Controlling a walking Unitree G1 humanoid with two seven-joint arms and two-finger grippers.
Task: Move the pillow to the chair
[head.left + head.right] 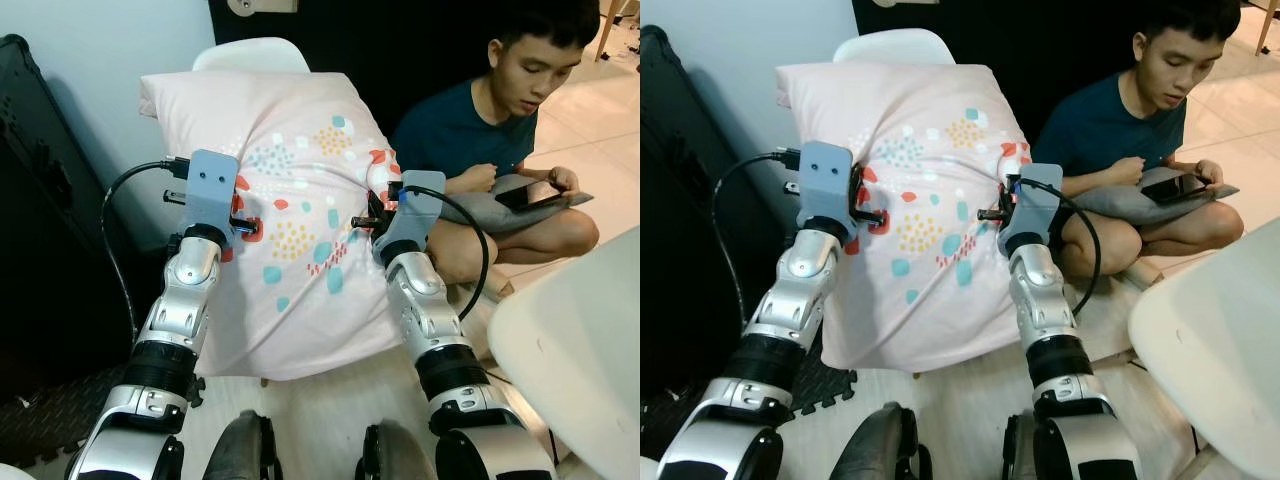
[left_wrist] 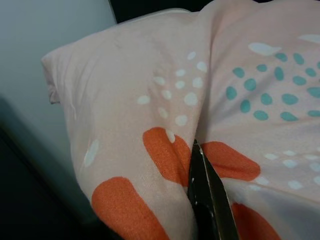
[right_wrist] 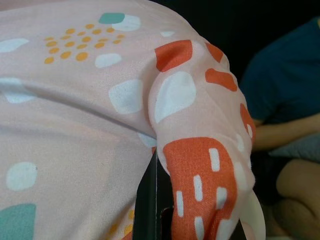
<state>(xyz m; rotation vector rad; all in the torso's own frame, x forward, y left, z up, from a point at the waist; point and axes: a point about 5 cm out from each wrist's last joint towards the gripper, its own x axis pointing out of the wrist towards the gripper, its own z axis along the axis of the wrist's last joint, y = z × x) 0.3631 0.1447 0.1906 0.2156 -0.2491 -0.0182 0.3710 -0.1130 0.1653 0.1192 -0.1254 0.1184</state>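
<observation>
Both grippers are pinching the pillow (image 1: 300, 210), one on each side. The left gripper (image 2: 202, 165) has its fingers squeezed down on a fold of the pink cover right at an orange blob on the pillow's left edge; in the left wrist view only one black finger (image 2: 210, 200) shows, the other is buried under the cloth. Same deal with the right gripper (image 3: 157, 155): it's clamped on a bunched-up fold at the pillow's right edge, fabric with orange patches wrapped over its dark finger (image 3: 147, 200).

The pillow itself is big, pale pink with teal, orange, yellow and white spots, and it's held up in the air between the two arms, hanging down in front of the robot. Its top edge sits just in front of the white chair (image 1: 250, 55), whose rounded back pokes out right behind the pillow. Can't tell if the pillow is touching the chair.

Around the pillow: a dark case (image 1: 50, 200) and pale wall to its left, a person (image 1: 490, 150) sitting cross-legged on the floor to its right, looking at a phone (image 1: 540, 195). Another white surface (image 1: 570, 340) is further right of the pillow, near the robot. Light floor (image 1: 320, 400) below.

Both silver arms are stretched forward and up, roughly parallel, wrists level with the pillow's middle.
</observation>
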